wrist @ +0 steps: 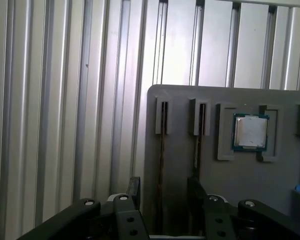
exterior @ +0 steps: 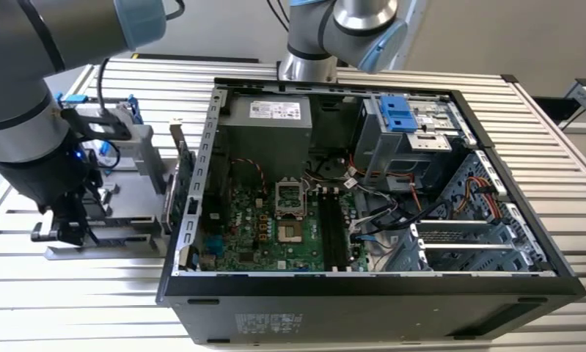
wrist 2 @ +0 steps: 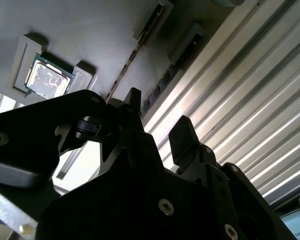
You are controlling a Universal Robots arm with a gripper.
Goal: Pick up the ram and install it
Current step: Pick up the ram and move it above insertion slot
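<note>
The ram [wrist: 161, 150] is a thin dark stick standing on its edge in a slot of the grey holder tray [wrist: 185, 165]. In the second wrist view the ram [wrist 2: 131, 62] shows as a narrow line running away from the fingertips. My gripper [wrist: 165, 192] is open, with one finger [wrist: 134, 186] on each side of the ram's near end; I cannot tell if either touches it. In the exterior view the gripper [exterior: 70, 226] hangs low over the tray [exterior: 126, 246], on the exterior view's left of the open computer case [exterior: 371, 282].
A second slot [wrist: 200, 120] lies beside the ram's. A square processor chip [wrist: 250, 131] rests in a pocket of the same tray. Inside the case, black memory slots [exterior: 332, 229] run along the green motherboard [exterior: 254, 235]. A second arm [exterior: 322, 37] stands behind the case.
</note>
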